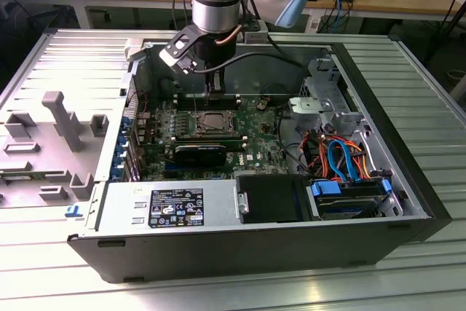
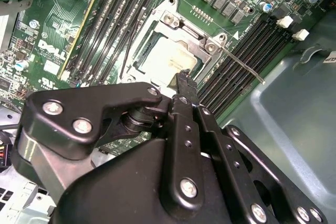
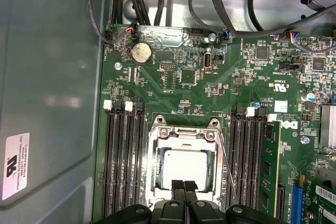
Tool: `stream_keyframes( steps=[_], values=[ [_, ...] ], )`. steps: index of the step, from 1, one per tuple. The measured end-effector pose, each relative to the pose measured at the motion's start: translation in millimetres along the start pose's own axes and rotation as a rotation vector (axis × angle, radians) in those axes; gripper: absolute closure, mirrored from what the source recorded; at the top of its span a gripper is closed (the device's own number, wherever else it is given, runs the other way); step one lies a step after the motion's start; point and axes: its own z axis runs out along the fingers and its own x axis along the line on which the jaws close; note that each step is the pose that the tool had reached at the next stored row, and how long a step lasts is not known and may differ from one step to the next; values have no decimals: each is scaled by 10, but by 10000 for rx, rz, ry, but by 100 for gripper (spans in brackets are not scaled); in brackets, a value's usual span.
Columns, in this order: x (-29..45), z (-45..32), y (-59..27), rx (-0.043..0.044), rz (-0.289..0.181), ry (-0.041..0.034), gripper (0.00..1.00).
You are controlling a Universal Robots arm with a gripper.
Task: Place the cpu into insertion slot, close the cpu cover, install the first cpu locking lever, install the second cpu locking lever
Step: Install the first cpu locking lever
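The cpu (image 3: 186, 165) lies flat in the insertion slot (image 1: 231, 123), its silver-grey top showing through a square window. The cpu cover (image 3: 184, 136) lies down over it as a silver frame. My gripper (image 3: 184, 186) is shut with nothing between its fingers, its tips hovering just over one edge of the socket. In the second wrist view the tips (image 2: 184, 77) sit beside the cpu (image 2: 165, 59). A thin silver locking lever (image 2: 242, 65) sticks out free along one side of the socket, over the memory slots. In the exterior view the gripper (image 1: 211, 96) hangs right above the socket.
Long black memory slots (image 3: 123, 161) flank the socket on both sides. A black ribbed block (image 1: 200, 152) sits on the board in front of the socket. The power supply (image 1: 167, 205), drive bays and coloured cables (image 1: 346, 165) fill the case front and the exterior view's right.
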Motion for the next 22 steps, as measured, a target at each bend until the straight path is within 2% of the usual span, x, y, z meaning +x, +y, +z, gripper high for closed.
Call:
stream_keyframes(
  steps=[10, 13, 16, 22],
  values=[
    [0, -2, 2, 0, -54, 0, 89],
    [0, -1, 2, -3, -391, -2, 89],
    [-1, -2, 1, -10, -1072, -5, 89],
    [-1, -2, 1, -9, -1090, -3, 89]
  ],
)
